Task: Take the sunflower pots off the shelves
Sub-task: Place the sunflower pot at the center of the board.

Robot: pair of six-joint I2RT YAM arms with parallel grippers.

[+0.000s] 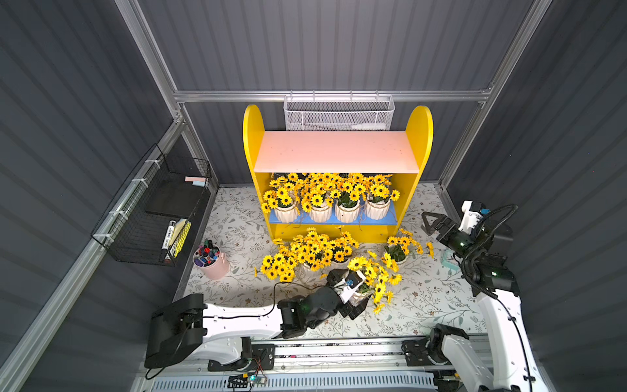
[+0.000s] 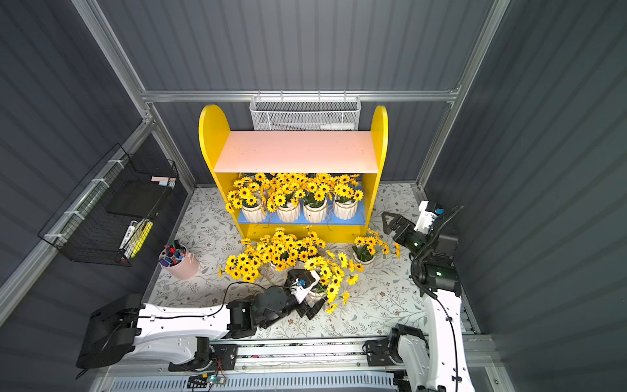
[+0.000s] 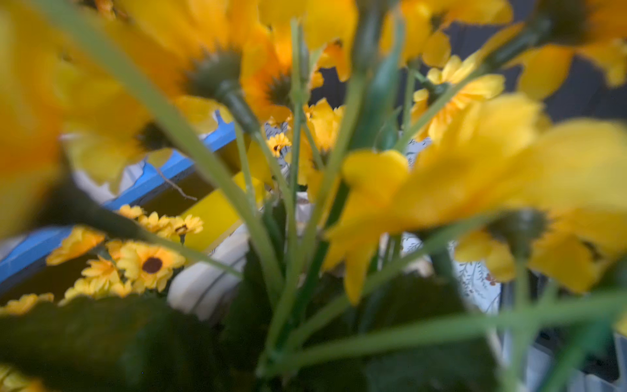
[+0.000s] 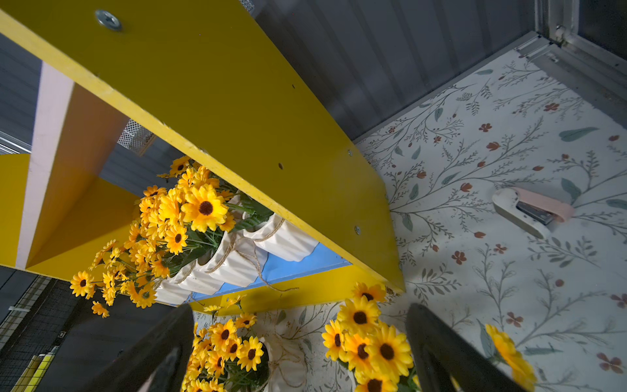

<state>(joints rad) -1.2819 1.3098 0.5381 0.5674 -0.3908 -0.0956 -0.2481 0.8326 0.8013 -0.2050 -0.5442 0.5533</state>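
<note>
A black wire basket (image 1: 149, 210) hangs on the left wall above a smooth pink cup (image 1: 213, 268) bristling with markers. At centre stand the shelves (image 1: 420, 135), yellow painted wood with rounded side panels, a pale pink upper board and a blue lower board, with a white mesh basket (image 1: 339, 117) on the rail behind. Four sunflower pots (image 1: 320, 213), ribbed white ceramic bound with twine, sit upright in a row along the blue board. Their blooms crowd up to the underside of the pink board and spill past its front edge. In front of the shelves, more pots form a dense cluster (image 1: 312, 253) on the floral-print desk (image 1: 237, 298). Just right of it the left end effector (image 1: 354, 296) is at a tilted pot (image 1: 375, 280) whose stems lean right and toward the robot. The wrist and petals hide where its jaws would meet the pot, so its grip cannot be told. A lone pot (image 1: 398, 253) stands beyond, its stems spreading right. The right end effector (image 1: 429, 222), jaws spread wide and holding nothing, points at the shelves' right panel with open desk between. The right wrist view shows a white-and-pink stapler (image 4: 529, 212) lying flat.
</note>
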